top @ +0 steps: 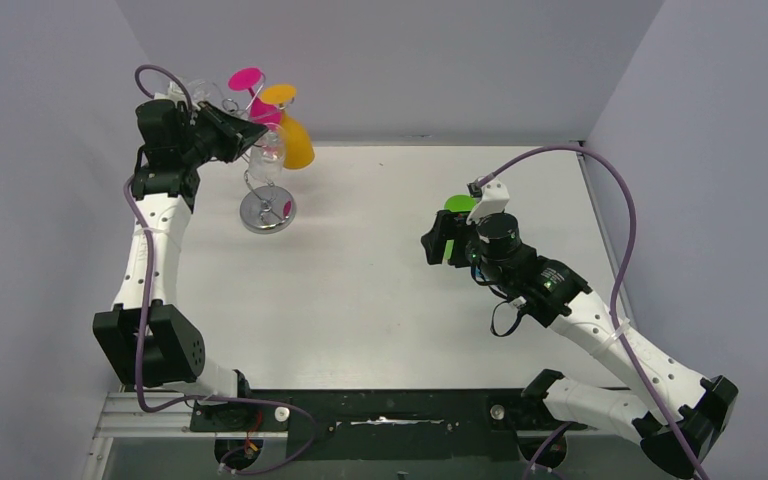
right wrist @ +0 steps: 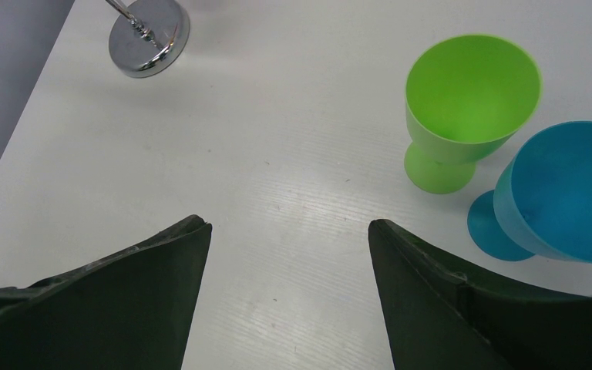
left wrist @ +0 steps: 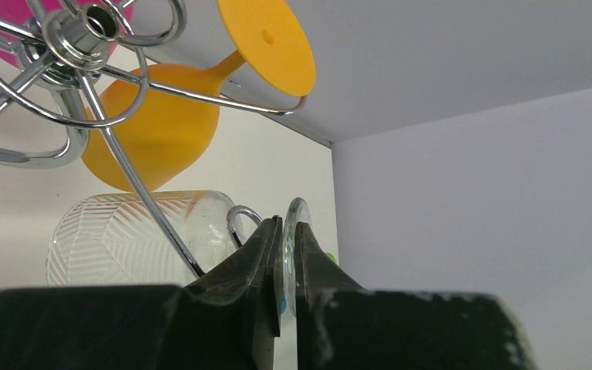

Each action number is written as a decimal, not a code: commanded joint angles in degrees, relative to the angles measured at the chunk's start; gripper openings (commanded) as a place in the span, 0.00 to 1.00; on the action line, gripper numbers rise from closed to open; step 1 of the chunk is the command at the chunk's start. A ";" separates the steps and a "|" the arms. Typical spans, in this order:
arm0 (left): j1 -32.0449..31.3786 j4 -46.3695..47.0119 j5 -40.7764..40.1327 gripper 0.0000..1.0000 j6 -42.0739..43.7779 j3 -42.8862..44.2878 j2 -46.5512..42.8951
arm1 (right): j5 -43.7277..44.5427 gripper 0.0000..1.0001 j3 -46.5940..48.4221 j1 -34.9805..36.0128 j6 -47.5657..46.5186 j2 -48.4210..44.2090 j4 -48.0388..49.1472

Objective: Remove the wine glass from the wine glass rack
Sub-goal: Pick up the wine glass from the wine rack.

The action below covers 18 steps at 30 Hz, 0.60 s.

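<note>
L gripper (left wrist: 287, 231) is up at the rack (left wrist: 85, 35), far-left corner of the table (top: 380, 300). Its fingers (left wrist: 320, 266) are pressed nearly together, pinching the thin foot disc of the clear glass (left wrist: 123, 239) edge-on. The glass's ribbed bowl lies just left of the fingers, w/ a rack wire crossing in front of it and a wire loop right by its stem. Can't tell if the glass hangs on that loop.

Orange glass (left wrist: 154, 131) hangs upside down from a scroll arm above the clear one, foot uppermost. Pink glass (top: 248, 82) hangs next to it on the far side. Rack's round base (top: 267, 212) stands on the table below the L gripper.

R gripper (right wrist: 287, 227) hovers over mid-right of the table, well apart from the rack, fingers spread wide w/ nothing between them. Just beyond it, green glass (right wrist: 470, 100) and blue glass (right wrist: 563, 193) stand upright side by side, blue one nearer the cam.
</note>
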 commanded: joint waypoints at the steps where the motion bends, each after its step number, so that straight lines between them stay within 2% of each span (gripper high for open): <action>1: 1.29 1.92 3.44 0.00 1.63 2.87 -2.38 | 1.09 0.77 0.69 -0.38 0.60 -0.16 2.07; 5: 4.66 0.97 5.37 0.00 1.77 4.90 -2.32 | 1.02 0.77 0.46 -0.38 0.60 -0.14 2.25; 18: 5.31 -2.09 7.73 0.00 4.54 5.73 -2.24 | 1.09 0.77 1.02 -0.43 0.82 1.54 1.89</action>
